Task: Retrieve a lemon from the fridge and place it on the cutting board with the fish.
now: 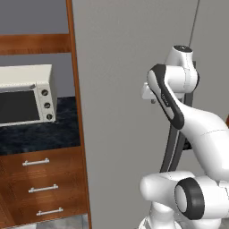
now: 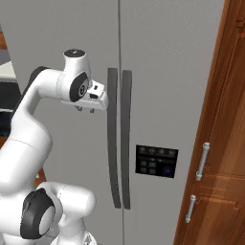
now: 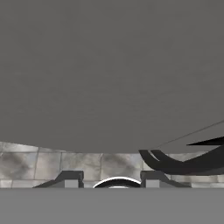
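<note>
Hand (image 2: 87, 109) open, empty, just left of fridge (image 2: 162, 72) handles (image 2: 113, 139).

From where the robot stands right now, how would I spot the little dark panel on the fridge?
Find the tall light-grey fridge with its two doors shut. Two long dark curved handles run down its middle seam. Just right of them, about halfway down the right door, sits the control panel: a small black rectangle with faint lit buttons, the only flat dark patch on the grey door.
</note>
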Robot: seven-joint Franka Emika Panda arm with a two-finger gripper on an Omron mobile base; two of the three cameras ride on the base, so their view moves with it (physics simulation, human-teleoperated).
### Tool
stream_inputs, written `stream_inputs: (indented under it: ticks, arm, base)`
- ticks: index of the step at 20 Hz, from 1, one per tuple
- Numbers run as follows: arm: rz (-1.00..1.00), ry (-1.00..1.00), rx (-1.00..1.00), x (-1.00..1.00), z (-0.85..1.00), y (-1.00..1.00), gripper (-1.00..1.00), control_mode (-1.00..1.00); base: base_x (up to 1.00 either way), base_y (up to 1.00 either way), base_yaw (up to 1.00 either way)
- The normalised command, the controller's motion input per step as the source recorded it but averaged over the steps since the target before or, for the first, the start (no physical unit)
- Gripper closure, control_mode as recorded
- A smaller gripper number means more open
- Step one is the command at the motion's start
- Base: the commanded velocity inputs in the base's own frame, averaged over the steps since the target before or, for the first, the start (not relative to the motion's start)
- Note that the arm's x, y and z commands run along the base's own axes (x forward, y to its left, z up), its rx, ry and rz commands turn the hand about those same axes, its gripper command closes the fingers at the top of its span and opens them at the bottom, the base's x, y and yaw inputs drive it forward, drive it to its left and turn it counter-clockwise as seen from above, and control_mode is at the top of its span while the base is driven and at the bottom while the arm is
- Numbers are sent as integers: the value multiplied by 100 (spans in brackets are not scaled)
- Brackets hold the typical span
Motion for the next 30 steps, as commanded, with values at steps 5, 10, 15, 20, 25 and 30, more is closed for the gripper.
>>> stream_inputs:
  ticks: [5,10,15,20,25,30]
  arm:
    - [0,0,0,0,0,0,-100,100]
    - [0,0,0,0,0,0,-100,100]
    - [0,0,0,0,0,0,-100,100]
    - [0,0,0,0,0,0,-100,100]
    - [0,0,0,0,0,0,-100,100]
    - [0,0,0,0,0,0,-100,100]
  base:
    - [-4,0,0]
    - [-38,-2,-2]
    - [-56,-15,-3]
    - [-32,-41,0]
    - [-2,-55,0]
    - [0,-34,0]
